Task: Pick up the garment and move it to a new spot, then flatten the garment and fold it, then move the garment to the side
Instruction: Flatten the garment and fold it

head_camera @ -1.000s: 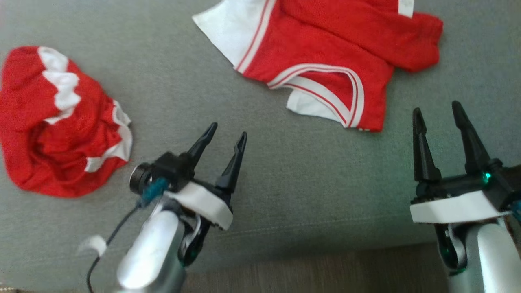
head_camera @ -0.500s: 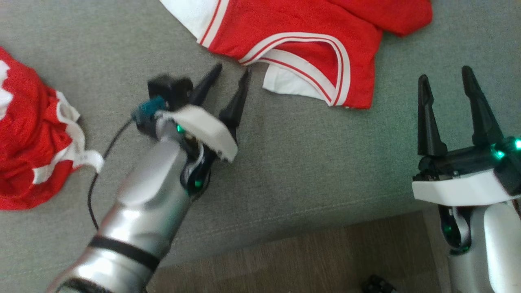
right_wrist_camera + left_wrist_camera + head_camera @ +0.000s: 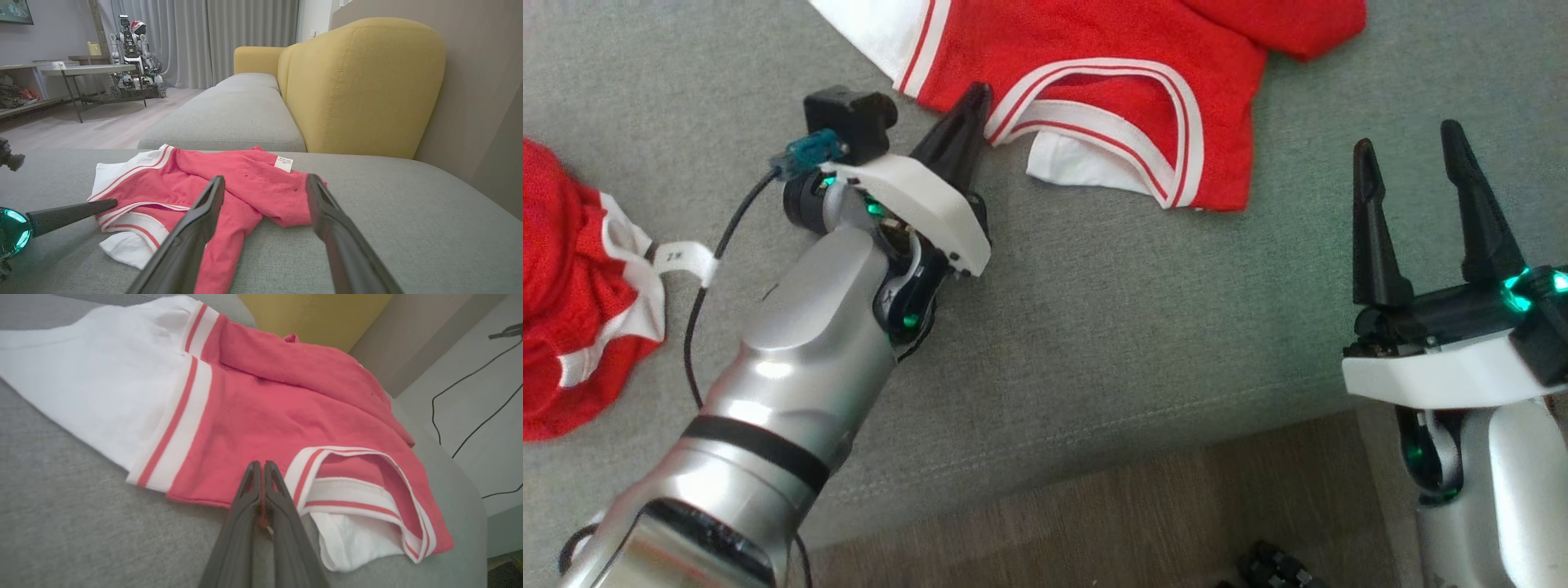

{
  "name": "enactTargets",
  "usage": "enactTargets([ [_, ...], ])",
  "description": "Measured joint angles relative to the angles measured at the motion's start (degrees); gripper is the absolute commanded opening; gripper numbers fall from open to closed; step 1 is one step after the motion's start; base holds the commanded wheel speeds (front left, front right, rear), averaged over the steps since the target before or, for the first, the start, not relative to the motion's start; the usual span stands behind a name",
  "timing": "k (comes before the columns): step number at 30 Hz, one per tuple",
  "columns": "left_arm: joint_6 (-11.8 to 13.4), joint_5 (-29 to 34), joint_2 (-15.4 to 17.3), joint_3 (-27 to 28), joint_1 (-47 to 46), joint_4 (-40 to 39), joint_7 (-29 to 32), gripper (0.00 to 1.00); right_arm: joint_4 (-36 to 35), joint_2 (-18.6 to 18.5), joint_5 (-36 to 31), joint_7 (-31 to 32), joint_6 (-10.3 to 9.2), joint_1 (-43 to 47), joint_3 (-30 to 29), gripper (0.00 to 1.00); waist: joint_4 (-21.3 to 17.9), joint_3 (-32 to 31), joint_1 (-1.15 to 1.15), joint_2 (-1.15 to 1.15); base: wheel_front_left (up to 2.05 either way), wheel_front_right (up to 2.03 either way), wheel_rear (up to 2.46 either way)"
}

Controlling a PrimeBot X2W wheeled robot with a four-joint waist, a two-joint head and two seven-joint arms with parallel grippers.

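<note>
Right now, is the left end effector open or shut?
Shut. Fingers of the left end effector press together on the hem of the red garment, red fabric showing between them.

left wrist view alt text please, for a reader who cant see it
The left gripper, fingers pressed together, pinches the near hem of a red garment with white striped trim, lying rumpled on a grey sofa cushion. A yellow backrest stands behind.

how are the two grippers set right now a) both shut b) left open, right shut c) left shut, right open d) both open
c: the left gripper has its fingers pressed together at the near edge of the red shirt, while the right gripper has its fingers wide apart.
</note>
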Motion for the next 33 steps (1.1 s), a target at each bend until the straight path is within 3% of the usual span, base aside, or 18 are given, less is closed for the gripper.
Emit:
enactTargets([
  [6,0.5,5.3,1.3,-1.2,0.5,1.2,0.0,0.00,0.3,0.0,0.3,0.0,0.00,0.2,-0.6,1.00,0.5,-1.5,0.00,0.00,0.00,0.00,0.00],
  [11,1.0,9.6,2.7,5.3,5.5,-7.3,0.0,0.00,0.9,0.0,1.3,0.0,0.00,0.2,-1.1,1.00,1.3,-3.1,0.00,0.00,0.00,0.00,0.00],
  [19,0.4,17.6,2.6,8.8,6.6,-17.6,0.0,0.00,1.5,0.0,2.4,0.0,0.00,0.3,-0.3,1.00,1.4,-7.1,0.00,0.00,0.00,0.00,0.00],
  [25,-0.1,20.2,3.4,3.8,-3.2,-18.3,0.0,0.00,2.1,0.0,4.5,0.0,0.00,0.3,1.0,1.00,-1.8,-9.3,0.00,0.00,0.00,0.00,0.00],
  [33,-0.5,15.1,5.4,-6.7,-24.4,-20.4,1.6,0.00,2.1,0.0,8.3,0.0,0.00,1.2,1.5,1.00,-7.5,-10.7,0.00,0.00,0.00,0.00,0.00],
])
